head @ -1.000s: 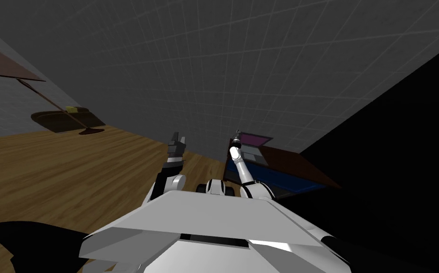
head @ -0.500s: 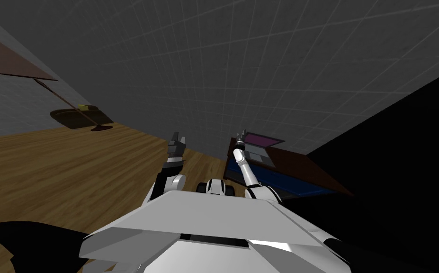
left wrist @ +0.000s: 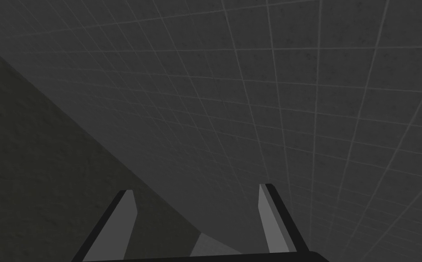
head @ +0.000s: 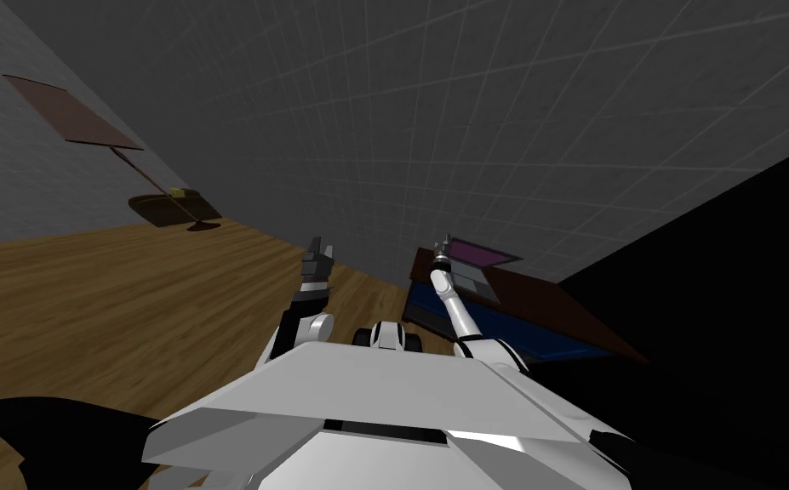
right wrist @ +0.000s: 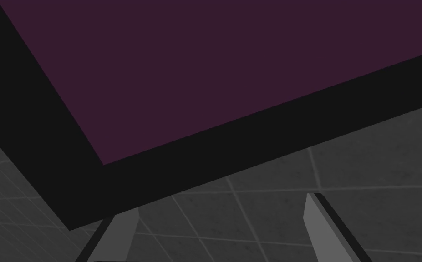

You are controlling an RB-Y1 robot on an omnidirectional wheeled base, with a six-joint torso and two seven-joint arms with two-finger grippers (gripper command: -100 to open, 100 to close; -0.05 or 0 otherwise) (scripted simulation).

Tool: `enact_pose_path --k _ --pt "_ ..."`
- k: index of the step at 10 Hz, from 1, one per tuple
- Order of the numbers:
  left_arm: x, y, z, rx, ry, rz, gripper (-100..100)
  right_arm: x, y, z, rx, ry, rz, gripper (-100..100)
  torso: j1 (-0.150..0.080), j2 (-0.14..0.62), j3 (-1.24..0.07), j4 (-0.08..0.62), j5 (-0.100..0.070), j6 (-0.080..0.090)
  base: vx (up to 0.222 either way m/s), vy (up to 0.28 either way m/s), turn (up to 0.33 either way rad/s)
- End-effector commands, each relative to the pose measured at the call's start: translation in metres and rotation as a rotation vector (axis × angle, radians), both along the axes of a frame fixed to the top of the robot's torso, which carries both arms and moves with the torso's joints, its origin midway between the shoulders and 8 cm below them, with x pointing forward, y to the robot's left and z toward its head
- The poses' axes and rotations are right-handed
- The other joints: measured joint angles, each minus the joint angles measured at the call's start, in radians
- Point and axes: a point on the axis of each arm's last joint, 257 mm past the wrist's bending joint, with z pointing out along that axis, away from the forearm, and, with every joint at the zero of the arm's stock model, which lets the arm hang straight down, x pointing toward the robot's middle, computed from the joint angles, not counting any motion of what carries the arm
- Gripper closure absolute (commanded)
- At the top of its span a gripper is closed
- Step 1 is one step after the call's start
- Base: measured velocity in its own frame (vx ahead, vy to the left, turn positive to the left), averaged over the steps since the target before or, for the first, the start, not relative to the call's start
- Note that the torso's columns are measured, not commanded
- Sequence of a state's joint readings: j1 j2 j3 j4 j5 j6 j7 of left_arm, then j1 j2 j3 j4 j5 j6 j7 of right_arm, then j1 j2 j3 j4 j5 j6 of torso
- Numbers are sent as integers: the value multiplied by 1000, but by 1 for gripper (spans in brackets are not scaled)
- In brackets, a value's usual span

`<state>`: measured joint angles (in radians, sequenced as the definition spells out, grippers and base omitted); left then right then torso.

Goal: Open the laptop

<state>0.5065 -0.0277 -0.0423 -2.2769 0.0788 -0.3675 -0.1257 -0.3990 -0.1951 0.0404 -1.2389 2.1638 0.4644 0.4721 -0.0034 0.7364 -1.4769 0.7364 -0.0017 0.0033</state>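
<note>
The laptop [head: 474, 265] stands open on a brown desk [head: 554, 304] at my right, its purple screen [head: 483, 253] tilted back over a grey keyboard. My right gripper [head: 443, 246] is raised at the lid's left edge. In the right wrist view the purple screen [right wrist: 232, 68] with its black bezel hangs close over the right gripper [right wrist: 221, 229]. Its fingers stand open with nothing between them, and the lid's corner reaches down to one finger [right wrist: 121, 234]. My left gripper [head: 317, 254] is held up in front of me, open and empty [left wrist: 196, 218].
A blue panel is on the front of the desk, below its top. A grey tiled wall rises behind the desk. A black area lies to the right. Far left, beyond the wooden floor, stand a lamp [head: 73, 119] and a low round table [head: 167, 210].
My head view has swung, so the lamp and desk have slid to the right in the picture. My right hand has risen a little along the lid's left edge. The left arm holds still.
</note>
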Motion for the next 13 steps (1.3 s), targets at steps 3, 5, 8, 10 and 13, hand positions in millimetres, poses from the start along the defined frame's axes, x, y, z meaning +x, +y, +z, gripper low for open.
enact_pose_path --k 3,5,8,10,13 --pt "0 0 0 0 0 0 0 -7 -51 -23 -46 69 -25 -100 -8 -2 -2 -2 -3 2 -42 -21 102" --pt "0 0 0 0 0 0 0 -12 -80 -34 -68 108 -37 -100 -6 -3 -2 -3 -3 2 -28 -17 99" --pt "0 0 0 0 0 0 0 -18 -108 -44 -89 146 -49 -100 -7 -1 -1 -2 -3 2 -40 -25 93" --pt "0 0 0 0 0 0 0 -25 -134 -51 -108 182 -62 -100 -2 0 0 0 -1 0 -24 -23 79" --pt "0 0 0 0 0 0 0 -36 -171 -59 -132 234 -78 -100 4 3 2 3 2 -2 -40 -28 104"
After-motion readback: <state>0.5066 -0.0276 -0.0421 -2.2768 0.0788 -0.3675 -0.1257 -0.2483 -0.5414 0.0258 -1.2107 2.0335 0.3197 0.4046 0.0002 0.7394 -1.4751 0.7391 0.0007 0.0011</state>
